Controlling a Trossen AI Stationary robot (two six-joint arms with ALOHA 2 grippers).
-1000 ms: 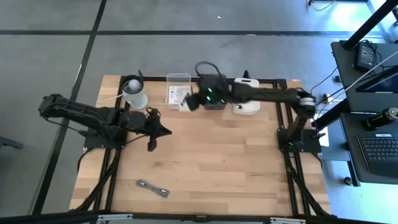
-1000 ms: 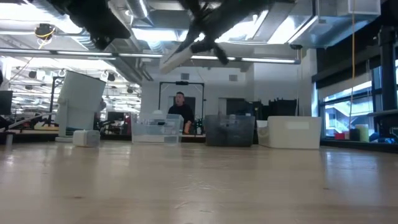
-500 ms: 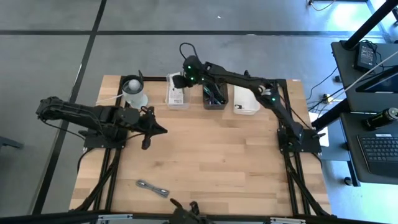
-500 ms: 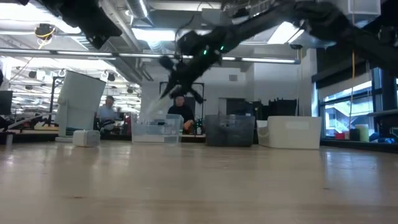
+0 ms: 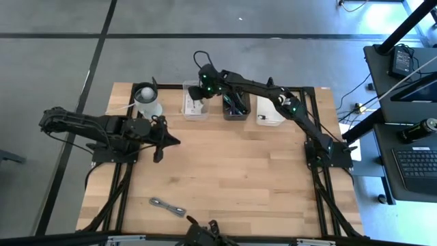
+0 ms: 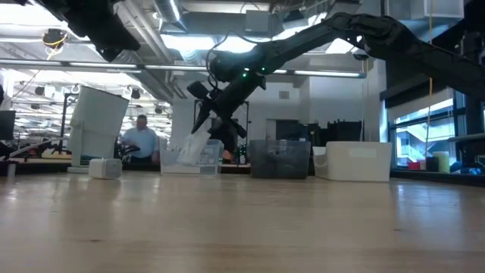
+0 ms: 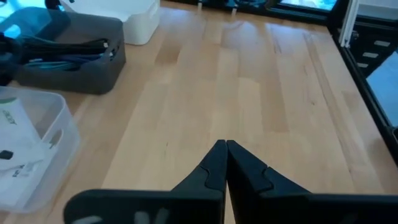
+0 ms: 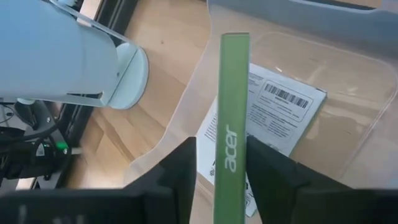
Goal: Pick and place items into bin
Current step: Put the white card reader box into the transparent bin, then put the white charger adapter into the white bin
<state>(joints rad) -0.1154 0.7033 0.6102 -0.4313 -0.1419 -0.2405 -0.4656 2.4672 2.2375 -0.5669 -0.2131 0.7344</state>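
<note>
Cards number two in the right wrist view: one upright card (image 8: 231,124), seen edge-on with a green edge, and one flat card (image 8: 280,109) with black print and a barcode on the floor of the clear bin (image 8: 348,81). The right gripper (image 8: 221,186) hangs over that bin, its jaws partly open on either side of the green edge, with a gap showing on one side.

High view: three bins line the table's (image 5: 239,178) far edge, the clear one, a dark bin (image 5: 236,115) and a white bin (image 5: 270,119), with one white cylinder (image 5: 147,102) towards the far-left corner. One grey strip (image 5: 167,206) lies alone near the near-left corner. The left gripper (image 5: 171,141) waits over the left half of the pale wood planks.

Low view: the upright card leans tilted inside the clear bin, just below the right arm's fingers. Behind the table is a wide workshop with strip lights and windows, where one person (image 6: 141,140) is seen.

Left wrist view: the left jaws are pressed together on nothing above bare boards; black cables (image 7: 68,46) fill the dark bin.
</note>
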